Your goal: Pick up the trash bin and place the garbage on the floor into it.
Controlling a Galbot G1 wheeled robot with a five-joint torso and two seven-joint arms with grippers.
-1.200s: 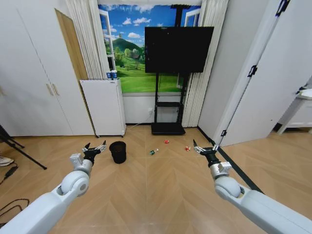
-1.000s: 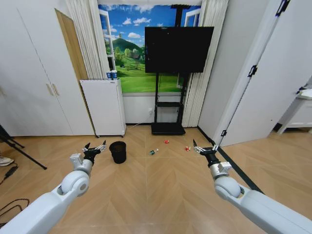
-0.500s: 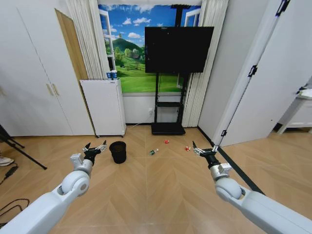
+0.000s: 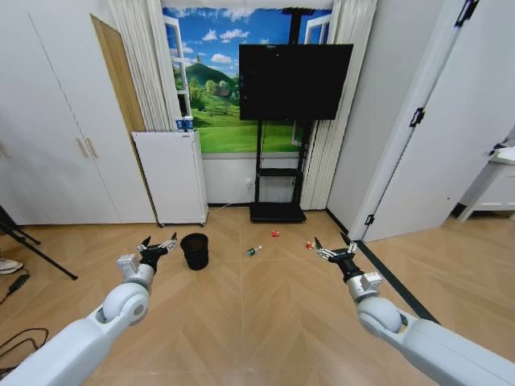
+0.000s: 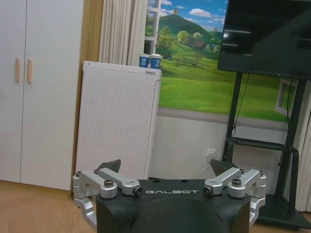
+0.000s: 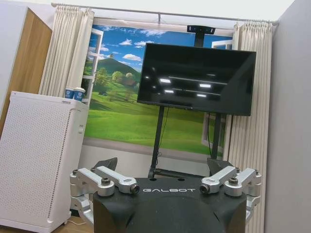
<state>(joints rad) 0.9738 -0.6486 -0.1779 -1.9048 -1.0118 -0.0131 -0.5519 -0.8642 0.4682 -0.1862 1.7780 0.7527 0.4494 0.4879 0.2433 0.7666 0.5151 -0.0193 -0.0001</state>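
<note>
The right end effector had edged inward and lower, fingers spread wide and empty. The left end effector, also wide, hovered at nine o'clock of the trash bin. The garbage lay untouched at its three o'clock; grasping hadn't begun.

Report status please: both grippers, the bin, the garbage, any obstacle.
Left gripper open, beside trash bin. Right gripper open, near a red wrapper. Bottle and second wrapper on floor. No obstacle seen.
</note>
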